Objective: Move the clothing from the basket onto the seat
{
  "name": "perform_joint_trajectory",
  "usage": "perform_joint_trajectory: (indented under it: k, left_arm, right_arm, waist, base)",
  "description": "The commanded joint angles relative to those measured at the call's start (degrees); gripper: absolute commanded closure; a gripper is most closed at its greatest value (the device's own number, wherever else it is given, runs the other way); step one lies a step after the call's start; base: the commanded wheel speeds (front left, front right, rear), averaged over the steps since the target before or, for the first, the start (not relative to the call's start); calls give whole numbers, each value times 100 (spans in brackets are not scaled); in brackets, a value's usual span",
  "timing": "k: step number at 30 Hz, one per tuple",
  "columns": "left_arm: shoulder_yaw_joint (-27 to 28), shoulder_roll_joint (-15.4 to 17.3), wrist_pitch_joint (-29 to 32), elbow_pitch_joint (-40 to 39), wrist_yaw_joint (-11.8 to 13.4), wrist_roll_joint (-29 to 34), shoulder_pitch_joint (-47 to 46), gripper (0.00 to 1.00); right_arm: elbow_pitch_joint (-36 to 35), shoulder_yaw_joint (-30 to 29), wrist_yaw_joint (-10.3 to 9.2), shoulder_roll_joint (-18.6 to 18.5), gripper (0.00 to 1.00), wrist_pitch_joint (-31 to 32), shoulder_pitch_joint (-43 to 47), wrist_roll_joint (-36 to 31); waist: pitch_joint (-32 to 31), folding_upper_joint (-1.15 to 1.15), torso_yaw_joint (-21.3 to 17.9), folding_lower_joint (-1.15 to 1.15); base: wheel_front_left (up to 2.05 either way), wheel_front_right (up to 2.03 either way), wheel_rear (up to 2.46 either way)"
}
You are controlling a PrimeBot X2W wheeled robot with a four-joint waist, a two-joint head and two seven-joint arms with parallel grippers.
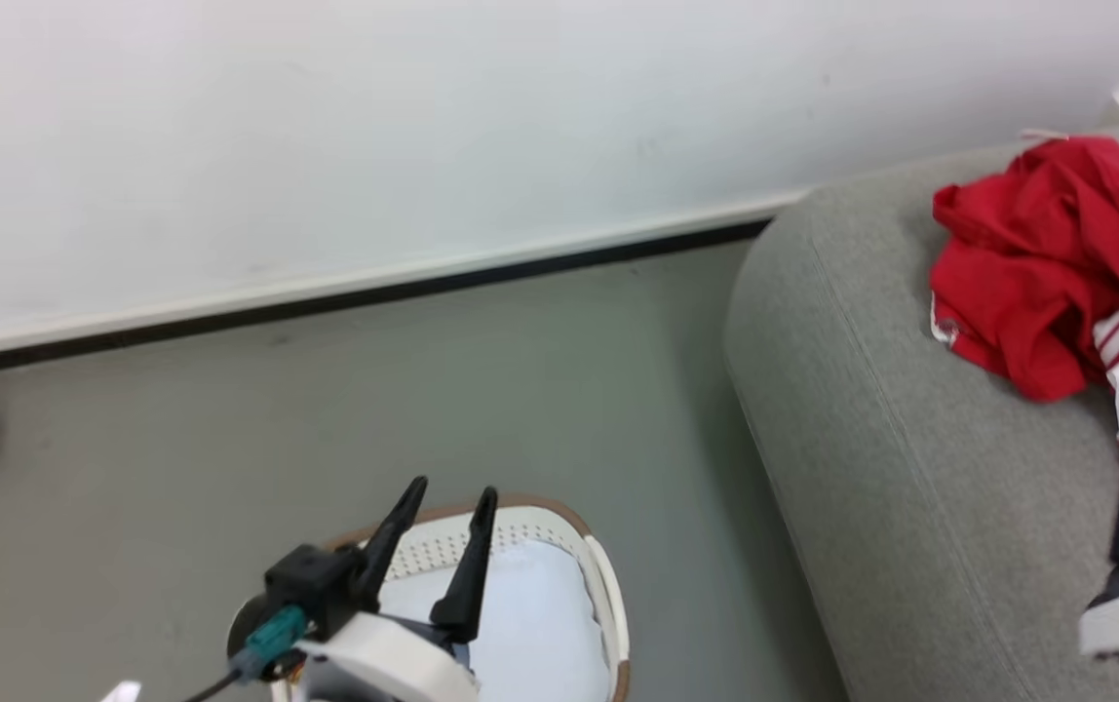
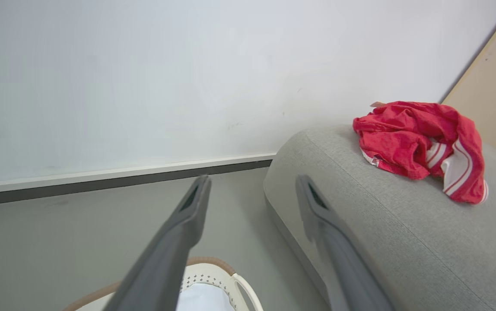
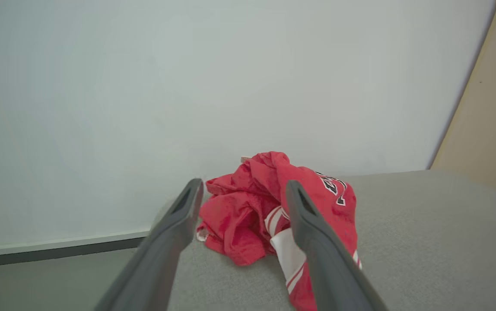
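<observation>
Clothing: a crumpled red jersey (image 1: pixel 1037 263) with white stripes is lying on the grey sofa (image 1: pixel 910 468), near its rounded end and well apart from the basket.
Basket: the cream laundry basket (image 1: pixel 608 595) is sitting on the floor beside the sofa, holding something pale white (image 1: pixel 530 604), possibly a cushion. No red is showing in it.
Right gripper (image 3: pixel 244 183): its jaws are standing apart and gripping nothing, hanging well short of the jersey's striped part.
Left gripper (image 1: pixel 453 486): its jaws are spread wide and empty, hovering over the basket.
Risk, snagging: the right fingers are still well short of the loose fabric, but catching it carelessly could drag the jersey off the rounded end.
Risk, wrong pick: reaching into the basket could catch the white item instead of clothing.
</observation>
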Motion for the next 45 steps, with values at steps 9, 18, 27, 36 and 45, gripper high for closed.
perform_joint_trajectory:
  k: [9,18,27,36,45]
  left_arm:
    - [861,-383,-20,44,-44,477,924,0]
    - [1614,-752,-18,204,-505,1005,1476,0]
    - [2208,-1029,-17,314,-843,1375,1667,0]
    - [2471,-1142,-18,373,-1063,1574,1658,0]
    - [2480,-1170,-15,468,-1155,1524,1624,100]
  right_arm:
    - [-221,954,-15,20,0,2,907,456]
    - [10,1283,-14,24,0,2,1408,747]
    - [183,1490,-15,22,0,1,1637,862]
    - [233,1531,-15,23,0,1,1592,879]
    - [257,1541,0,38,100,1,1567,822]
  waist:
    - [-660,0,885,1]
    - [-908,0,1349,1]
    - [-1024,0,1367,1]
    - [-1021,0,1249,1]
    - [-1024,0,1165,1]
  base:
    - [0,0,0]
    - [0,0,0]
    - [0,0,0]
    - [0,0,0]
    - [0,0,0]
